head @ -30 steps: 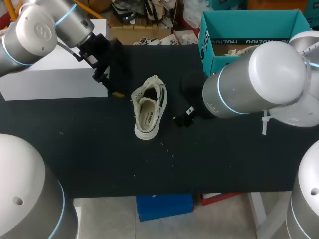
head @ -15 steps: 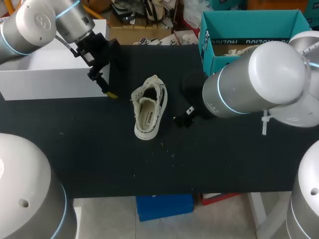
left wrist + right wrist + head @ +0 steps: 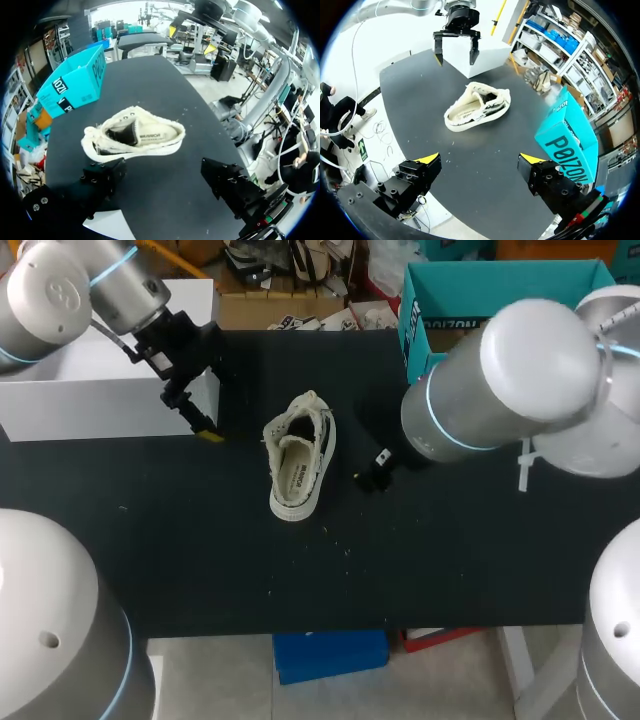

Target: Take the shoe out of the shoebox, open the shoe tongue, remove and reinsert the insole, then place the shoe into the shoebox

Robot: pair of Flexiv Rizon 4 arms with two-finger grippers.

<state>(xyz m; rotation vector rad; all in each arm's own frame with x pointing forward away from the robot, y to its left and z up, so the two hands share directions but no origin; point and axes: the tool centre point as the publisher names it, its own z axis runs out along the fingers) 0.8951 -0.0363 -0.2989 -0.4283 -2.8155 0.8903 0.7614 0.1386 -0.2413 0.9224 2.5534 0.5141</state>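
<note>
A cream low-top shoe [image 3: 298,455] stands upright on its sole in the middle of the black table, opening facing up. The teal shoebox [image 3: 500,290] stands at the back right with its lid off. My left gripper [image 3: 195,418] hangs open left of the shoe, clear of it. In the left wrist view the shoe [image 3: 132,137] lies just ahead of the open left gripper [image 3: 162,180], with the shoebox [image 3: 75,82] beyond. My right gripper [image 3: 372,472] is open to the right of the shoe. The right gripper [image 3: 480,160] holds nothing; the shoe [image 3: 477,105] lies ahead of it.
A white box [image 3: 100,390] sits at the table's back left, right behind my left gripper. The shoebox [image 3: 567,135] stands close beside my right arm. Small crumbs [image 3: 335,540] dot the cloth near the shoe's heel.
My left gripper has drawn back to the left, away from the shoe and towards the white box. The right arm has shifted slightly. The shoe has not moved.
</note>
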